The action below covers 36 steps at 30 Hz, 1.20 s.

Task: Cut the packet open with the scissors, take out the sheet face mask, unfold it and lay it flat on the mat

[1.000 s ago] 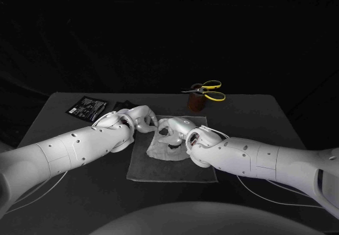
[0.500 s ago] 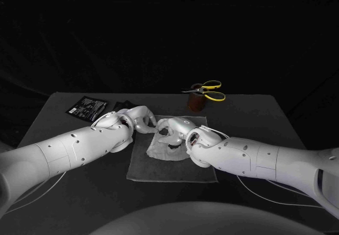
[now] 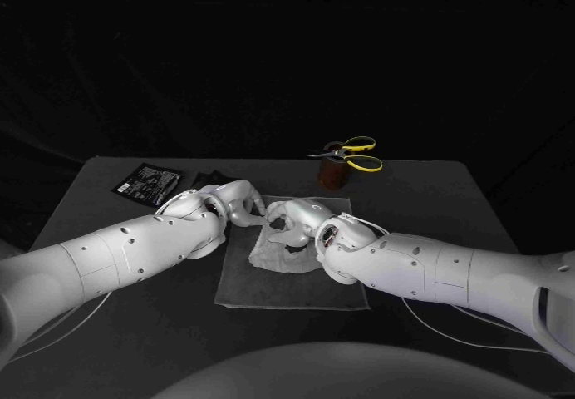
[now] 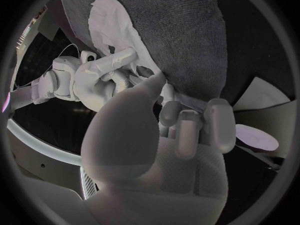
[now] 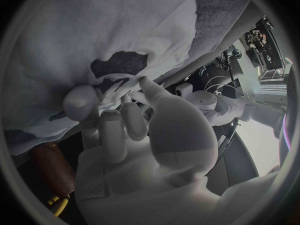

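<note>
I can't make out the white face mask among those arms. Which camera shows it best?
The right wrist view: the mask spreads wide there, eye hole showing. The head view shows a crumpled bit on the mat; the left wrist view catches one flap.

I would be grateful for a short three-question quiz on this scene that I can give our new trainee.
1. True or false: the scissors lie flat on the mat.
2. Where is the sheet face mask? A: inside the packet. B: on the mat. C: at the table's right edge.
3. Fill in: seen from the robot, the black packet lies to the ___ of the mat.

Key
1. False: they lie across the top of a brown holder beyond the mat.
2. B.
3. Left, near the table's far left corner.
</note>
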### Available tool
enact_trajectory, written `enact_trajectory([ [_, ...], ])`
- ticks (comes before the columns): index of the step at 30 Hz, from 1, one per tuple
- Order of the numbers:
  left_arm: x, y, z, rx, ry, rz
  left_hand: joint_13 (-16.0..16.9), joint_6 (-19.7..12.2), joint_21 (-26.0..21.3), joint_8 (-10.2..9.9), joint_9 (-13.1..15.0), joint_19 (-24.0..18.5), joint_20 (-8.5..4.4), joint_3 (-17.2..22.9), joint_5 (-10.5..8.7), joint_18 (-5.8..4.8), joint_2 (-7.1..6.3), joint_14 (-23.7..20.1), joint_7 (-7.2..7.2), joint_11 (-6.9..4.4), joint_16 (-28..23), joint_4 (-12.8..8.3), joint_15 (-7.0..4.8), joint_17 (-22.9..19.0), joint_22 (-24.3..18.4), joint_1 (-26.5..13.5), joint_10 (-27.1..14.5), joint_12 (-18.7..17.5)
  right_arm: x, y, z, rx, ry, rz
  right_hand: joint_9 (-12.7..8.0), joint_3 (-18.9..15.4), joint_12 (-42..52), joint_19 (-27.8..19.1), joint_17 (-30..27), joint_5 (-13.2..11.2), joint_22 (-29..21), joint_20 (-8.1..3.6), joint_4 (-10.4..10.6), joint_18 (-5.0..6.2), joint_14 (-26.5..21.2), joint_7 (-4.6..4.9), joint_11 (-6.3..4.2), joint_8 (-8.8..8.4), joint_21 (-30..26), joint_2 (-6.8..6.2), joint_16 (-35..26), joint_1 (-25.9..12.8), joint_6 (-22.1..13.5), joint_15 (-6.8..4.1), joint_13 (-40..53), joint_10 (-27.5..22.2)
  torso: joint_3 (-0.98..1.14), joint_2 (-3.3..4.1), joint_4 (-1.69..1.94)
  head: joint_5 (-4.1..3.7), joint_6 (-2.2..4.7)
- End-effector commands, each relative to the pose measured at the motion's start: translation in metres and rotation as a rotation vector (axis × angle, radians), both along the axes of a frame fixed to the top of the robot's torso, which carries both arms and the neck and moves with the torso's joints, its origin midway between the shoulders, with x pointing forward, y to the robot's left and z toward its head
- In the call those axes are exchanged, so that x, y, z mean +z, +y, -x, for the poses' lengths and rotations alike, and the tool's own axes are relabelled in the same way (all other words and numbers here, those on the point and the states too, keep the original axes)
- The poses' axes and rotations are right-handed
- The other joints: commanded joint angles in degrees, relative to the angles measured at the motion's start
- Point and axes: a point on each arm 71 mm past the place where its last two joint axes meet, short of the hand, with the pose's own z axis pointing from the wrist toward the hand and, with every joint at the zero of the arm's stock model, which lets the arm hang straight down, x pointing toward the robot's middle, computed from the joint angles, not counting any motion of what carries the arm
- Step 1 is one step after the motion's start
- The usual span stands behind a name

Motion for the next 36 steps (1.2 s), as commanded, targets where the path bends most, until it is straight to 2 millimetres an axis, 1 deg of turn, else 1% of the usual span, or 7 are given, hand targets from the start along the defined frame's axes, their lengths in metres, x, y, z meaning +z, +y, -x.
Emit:
enact_trajectory([
  [1, -0.0019, -0.0034, 0.0020, -0.024, 0.018, -0.014, 1.37, 0.94, 0.34, 0.35, -0.10, 0.57, -0.15, 1.00, -0.29, -0.14, 0.36, 5.66, -0.26, -0.29, 0.39, -0.22, -0.50, 13.89, 3.71, 1.00, 1.05, 0.66, -0.0169, -0.0110, 0.0026, -0.028, 0.077, 0.086, 0.10, -0.36, 0.09, -0.21, 6.38, 0.40, 5.85, -0.22, -0.11, 0.55, 3.85, 0.39, 0.11, -0.03, 0.01, -0.05, 0.32, 0.66, -0.11, -0.31, 1.08, -0.13, 0.01, 0.02, -0.03, 0.03, 0.00],
  [4, -0.0020, -0.0045, 0.0022, -0.030, 0.016, -0.015, 2.96, 2.48, 0.72, 0.84, -0.20, 0.89, -0.49, 2.48, -0.30, -0.26, 0.96, 5.93, -0.77, -0.76, 0.68, -0.44, -0.91, 14.72, 4.16, 1.57, 2.20, 1.41, -0.0169, -0.0109, 0.0025, -0.028, 0.077, 0.086, 0.10, -0.36, 0.09, -0.21, 6.38, 0.40, 5.85, -0.22, -0.11, 0.55, 3.85, 0.39, 0.11, -0.03, 0.01, -0.05, 0.32, 0.66, -0.11, -0.31, 1.08, -0.13, 0.01, 0.01, -0.05, 0.05, 0.00],
  [8, -0.0025, -0.0054, 0.0024, -0.037, 0.020, -0.020, 5.13, 4.06, 1.19, 1.24, -0.46, 1.30, -0.92, 3.75, -0.30, -0.42, 0.84, 6.04, -1.27, -1.24, 0.80, -0.40, -1.35, 15.06, 4.71, 1.10, 3.74, 2.40, -0.0169, -0.0109, 0.0025, -0.029, 0.077, 0.086, 0.10, -0.36, 0.09, -0.21, 6.38, 0.40, 5.85, -0.22, -0.11, 0.55, 3.85, 0.39, 0.11, -0.03, 0.01, -0.05, 0.32, 0.66, -0.11, -0.31, 1.08, -0.13, 0.04, -0.02, -0.02, 0.01, 0.00],
  [15, -0.0033, -0.0072, 0.0027, -0.046, 0.019, -0.022, 6.73, 5.33, 1.59, 1.52, -0.72, 1.65, -1.21, 4.60, -0.30, -0.56, 0.78, 6.04, -1.74, -1.69, 0.80, -0.25, -1.75, 15.06, 5.18, 0.40, 4.90, 3.10, -0.0170, -0.0110, 0.0025, -0.029, 0.077, 0.087, 0.09, -0.38, 0.13, -0.22, 6.38, 0.40, 5.84, -0.23, -0.12, 0.56, 3.85, 0.39, 0.11, -0.04, -0.04, -0.01, 0.31, 0.68, -0.09, -0.31, 1.11, -0.10, 0.04, 0.01, -0.03, -0.01, 0.00],
  [24, 0.0004, -0.0088, 0.0013, -0.048, -0.040, 0.012, 10.47, 6.50, 2.60, 2.16, -0.80, 2.54, -1.70, 7.87, -0.27, -0.89, 1.88, 6.04, -2.12, -2.27, 0.80, -0.31, -2.31, 15.06, 6.35, -0.39, 7.69, 4.60, -0.0171, -0.0110, 0.0025, -0.030, 0.079, 0.088, 0.09, -0.41, 0.17, -0.23, 6.37, 0.40, 5.83, -0.23, -0.13, 0.57, 3.85, 0.38, 0.11, -0.04, -0.09, 0.02, 0.31, 0.71, -0.06, -0.31, 1.15, -0.08, 0.02, 0.01, 0.00, -0.04, 0.00],
  [32, 0.0044, -0.0078, 0.0002, -0.035, -0.094, 0.042, 11.61, 5.91, 2.94, 3.66, 0.50, 2.81, -1.91, 11.87, -0.27, -0.99, 1.09, 6.04, -2.14, -2.29, 0.80, -1.13, -2.38, 15.06, 6.73, -1.88, 8.70, 4.68, -0.0169, -0.0109, 0.0026, -0.030, 0.078, 0.089, 0.09, -0.41, 0.17, -0.23, 6.37, 0.40, 5.83, -0.23, -0.13, 0.57, 3.85, 0.38, 0.11, -0.04, -0.09, 0.02, 0.31, 0.71, -0.06, -0.31, 1.15, -0.08, 0.02, 0.03, -0.03, 0.05, 0.00],
  [36, 0.0056, -0.0052, -0.0004, -0.027, -0.103, 0.045, 11.67, 5.71, 2.96, 4.08, 0.92, 2.83, -1.93, 12.81, -0.27, -0.99, 0.81, 6.04, -2.15, -2.29, 0.80, -1.39, -2.39, 15.06, 6.76, -2.33, 8.76, 4.59, -0.0169, -0.0112, 0.0026, -0.031, 0.077, 0.090, 0.09, -0.46, 0.12, -0.24, 6.32, 0.40, 5.81, -0.23, -0.14, 0.57, 3.84, 0.38, 0.10, -0.06, -0.14, 0.07, 0.28, 0.75, -0.01, -0.31, 1.10, -0.11, 0.02, 0.01, -0.01, 0.03, 0.00],
])
